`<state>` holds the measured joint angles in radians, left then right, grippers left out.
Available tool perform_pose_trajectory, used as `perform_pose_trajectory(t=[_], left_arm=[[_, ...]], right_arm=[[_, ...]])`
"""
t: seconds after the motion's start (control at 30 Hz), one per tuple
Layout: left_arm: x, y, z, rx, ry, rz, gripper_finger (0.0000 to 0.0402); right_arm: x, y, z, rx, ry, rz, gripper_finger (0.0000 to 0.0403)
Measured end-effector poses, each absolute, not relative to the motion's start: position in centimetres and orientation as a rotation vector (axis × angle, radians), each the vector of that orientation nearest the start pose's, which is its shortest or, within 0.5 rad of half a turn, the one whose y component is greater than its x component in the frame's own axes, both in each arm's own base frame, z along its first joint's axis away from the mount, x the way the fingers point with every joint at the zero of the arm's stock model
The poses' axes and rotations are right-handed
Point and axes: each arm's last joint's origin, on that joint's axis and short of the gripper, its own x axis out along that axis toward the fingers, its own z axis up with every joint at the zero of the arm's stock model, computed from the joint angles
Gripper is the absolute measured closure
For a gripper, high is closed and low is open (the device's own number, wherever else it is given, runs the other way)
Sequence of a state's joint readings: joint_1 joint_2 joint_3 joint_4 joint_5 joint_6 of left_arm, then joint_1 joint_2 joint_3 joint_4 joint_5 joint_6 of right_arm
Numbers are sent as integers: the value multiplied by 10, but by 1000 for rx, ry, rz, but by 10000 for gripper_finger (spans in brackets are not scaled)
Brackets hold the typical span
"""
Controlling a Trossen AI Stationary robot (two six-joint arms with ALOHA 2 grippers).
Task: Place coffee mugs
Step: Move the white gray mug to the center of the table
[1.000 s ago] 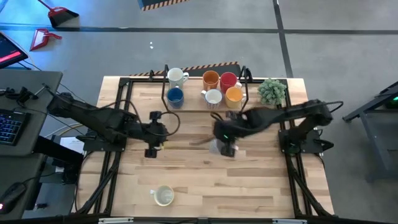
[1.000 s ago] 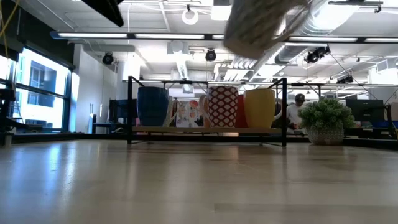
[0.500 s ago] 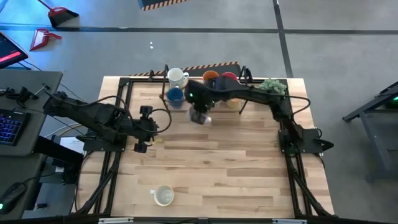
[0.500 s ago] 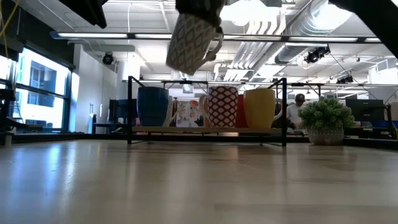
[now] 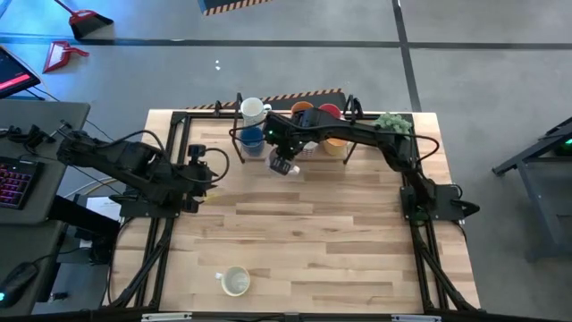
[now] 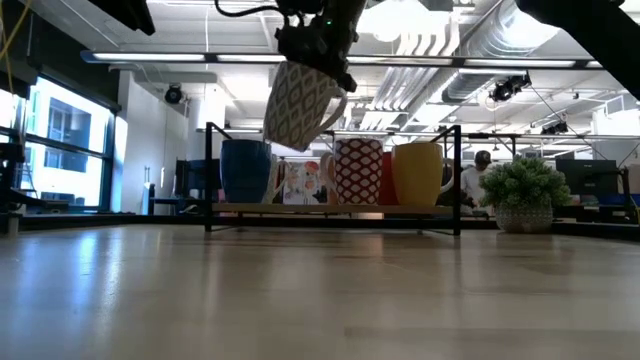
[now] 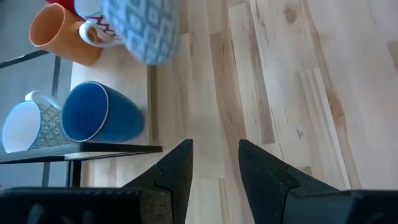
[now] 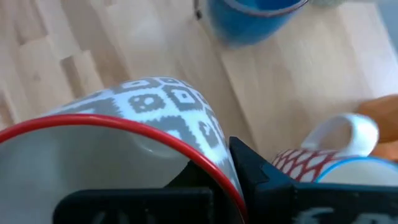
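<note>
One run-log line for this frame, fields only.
right gripper: shut on patterned mug, above table near rack | left gripper: open, empty, left side | cream mug: front of table

1. The right hand (image 5: 284, 164), upper centre in the high view, is clamped on a mug (image 6: 300, 105), arm stretched far leftward.
2. The left hand (image 5: 198, 159) waits at left, fingers (image 7: 176, 168) apart.

Table (image 5: 295, 241): pale wooden planks, smooth, faint sheen. Rack (image 6: 330, 208): thin black metal rods, matt, with a wooden shelf. Mugs: glossy glazed ceramic, e.g. blue mug (image 7: 93, 115) and patterned mug (image 6: 300, 105). Gripper fingers (image 7: 177, 171): matt black plastic.
</note>
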<state>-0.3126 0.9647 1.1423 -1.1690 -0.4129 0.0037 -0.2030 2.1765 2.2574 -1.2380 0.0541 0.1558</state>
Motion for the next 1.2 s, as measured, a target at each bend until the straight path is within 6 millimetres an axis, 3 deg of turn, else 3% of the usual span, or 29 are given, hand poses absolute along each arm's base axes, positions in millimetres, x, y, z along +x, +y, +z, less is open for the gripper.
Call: perform_pose_trajectory(t=[0.1,0.23,0.63,0.9,1.2], left_arm=[[147,-36,344,345,925,85,282],[147,-36,344,344,926,84,282],[149,-37,344,335,925,90,282],[149,-37,344,331,925,87,282],[149,-37,344,333,926,85,282]], right_arm=[[441,-92,310,214,1134,-320,403],[445,-77,306,193,1155,-287,403],[465,-38,263,136,1272,-216,403],[481,-37,227,123,1316,-211,403],[486,-44,215,113,1314,-214,403]])
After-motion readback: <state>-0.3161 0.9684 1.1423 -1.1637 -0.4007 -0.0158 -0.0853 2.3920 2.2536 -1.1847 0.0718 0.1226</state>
